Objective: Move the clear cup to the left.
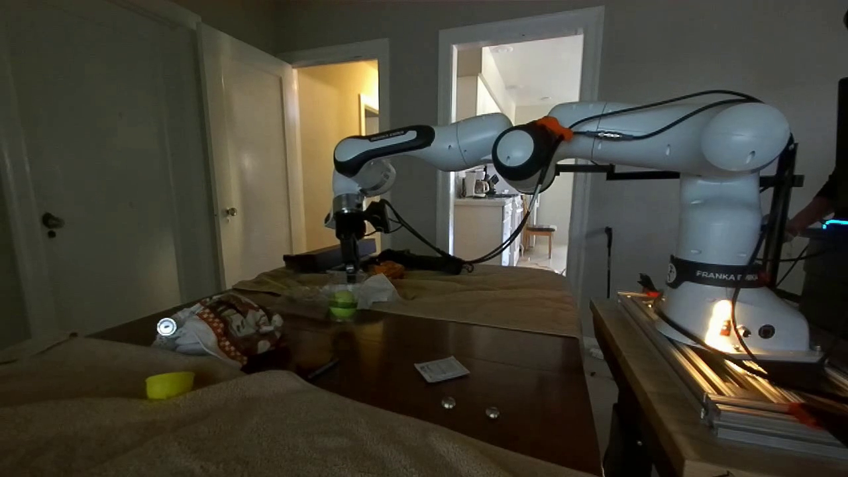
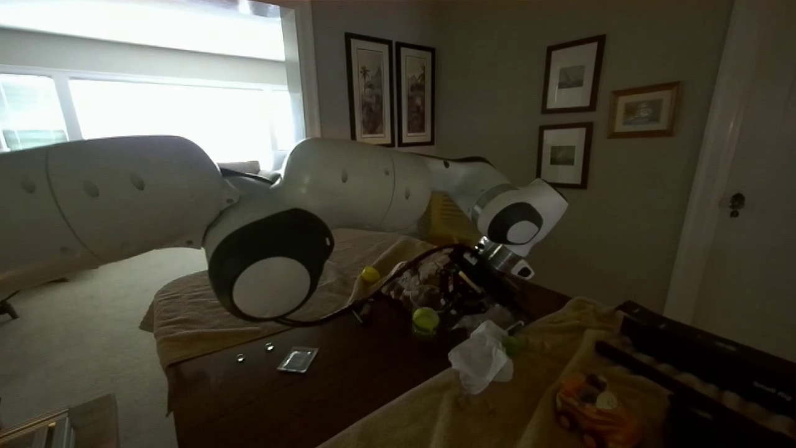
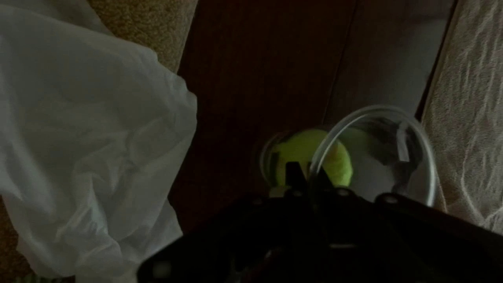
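Observation:
The clear cup (image 3: 377, 157) stands upright or slightly tilted, with its round rim facing the camera in the wrist view. A round yellow-green thing shows at its lower end; I cannot tell whether it lies inside or behind the wall. The cup also shows in both exterior views (image 1: 342, 305) (image 2: 425, 321). My gripper (image 3: 308, 168) is shut on the cup's rim, one finger on each side of the wall. In an exterior view the gripper (image 1: 351, 275) slants down at the cup's top. I cannot tell whether the cup's base touches the table.
A crumpled white plastic bag (image 3: 102, 149) lies beside the cup. A snack bag (image 1: 228, 324), a yellow ring-like object (image 1: 169, 385), a flat packet (image 1: 442, 369) and two small shiny balls lie around. An orange toy car (image 2: 594, 407) and a dark box (image 2: 709, 354) are on the towel.

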